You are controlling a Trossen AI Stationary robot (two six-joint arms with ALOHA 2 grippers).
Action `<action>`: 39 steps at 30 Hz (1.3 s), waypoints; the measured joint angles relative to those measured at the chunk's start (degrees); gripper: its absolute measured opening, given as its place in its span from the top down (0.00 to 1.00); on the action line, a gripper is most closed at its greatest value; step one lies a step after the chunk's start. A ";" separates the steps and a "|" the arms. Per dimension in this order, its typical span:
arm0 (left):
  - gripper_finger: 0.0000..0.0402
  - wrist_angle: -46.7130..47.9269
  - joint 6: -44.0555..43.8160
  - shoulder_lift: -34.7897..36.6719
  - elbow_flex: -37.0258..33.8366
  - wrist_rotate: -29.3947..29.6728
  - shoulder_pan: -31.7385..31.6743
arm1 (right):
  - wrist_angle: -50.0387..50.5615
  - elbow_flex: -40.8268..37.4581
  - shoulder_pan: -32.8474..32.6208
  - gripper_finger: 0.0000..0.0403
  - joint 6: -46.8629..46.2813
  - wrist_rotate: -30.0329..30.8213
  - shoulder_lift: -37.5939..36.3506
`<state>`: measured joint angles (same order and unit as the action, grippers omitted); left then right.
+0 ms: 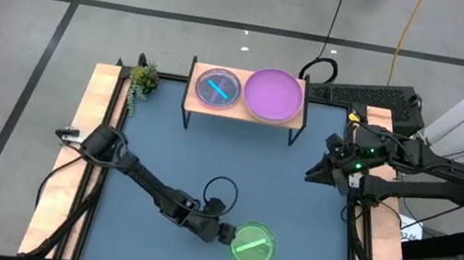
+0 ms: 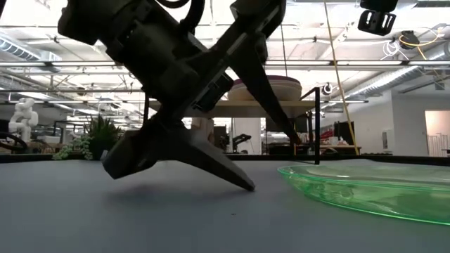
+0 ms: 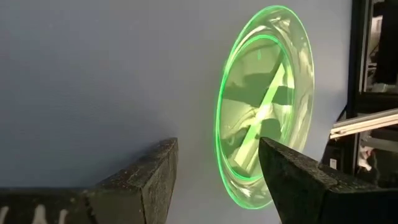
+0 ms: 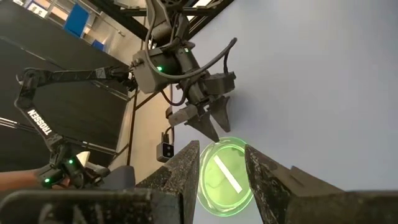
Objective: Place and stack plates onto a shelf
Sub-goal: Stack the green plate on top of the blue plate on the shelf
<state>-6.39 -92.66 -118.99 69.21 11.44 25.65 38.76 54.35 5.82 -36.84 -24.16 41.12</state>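
A green translucent plate [image 1: 252,248] with a light bar lies flat on the blue mat near the table's near edge. My left gripper [image 1: 227,235] is open at the plate's left rim. In the left wrist view [image 3: 217,144] one finger stands over the plate and the other over bare mat. The wooden shelf [image 1: 244,115] stands at the far edge. It carries a translucent plate with a blue bar [image 1: 218,88] and a purple plate [image 1: 273,95]. My right gripper [image 1: 317,173] hangs open above the table's right side, away from all plates. My left gripper comes in low from the table's left, slanting down. The lower fingertip [image 2: 247,187] is down at the mat just beside the green plate's left rim [image 2: 285,171], and the other finger reaches over the plate. I cannot tell whether either finger touches the plate.
A small potted plant [image 1: 142,78] sits at the table's far left corner, next to the shelf. A black cable loop [image 1: 221,189] rises over the mat behind the left arm. Wooden rails [image 1: 88,126] edge both sides. A keyboard [image 1: 368,97] lies beyond the far right corner.
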 joint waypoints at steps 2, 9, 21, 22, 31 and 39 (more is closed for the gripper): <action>0.43 -0.60 0.00 -0.28 0.00 0.35 0.02 | 0.01 0.00 0.00 0.72 0.00 0.00 0.00; 0.43 -2.83 -0.02 -0.44 0.00 -0.02 -0.04 | -0.01 0.00 0.00 0.72 0.05 0.07 0.02; 0.43 -4.79 -0.18 -1.63 0.02 0.18 -0.64 | -0.82 0.00 0.00 0.72 0.20 0.47 0.04; 0.43 -6.37 -0.31 -2.04 0.03 0.05 -0.73 | -0.83 0.00 0.00 0.72 0.20 0.48 0.04; 0.48 -7.74 -1.38 -3.10 0.17 0.20 -1.22 | -0.83 0.00 0.00 0.72 0.02 0.52 0.04; 0.73 -7.58 -0.70 -3.20 0.17 0.39 -1.18 | -0.83 0.00 0.00 0.72 0.02 0.97 0.04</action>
<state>-13.97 -93.36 -122.19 69.38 11.83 24.47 37.93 54.35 5.82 -36.82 -23.19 41.17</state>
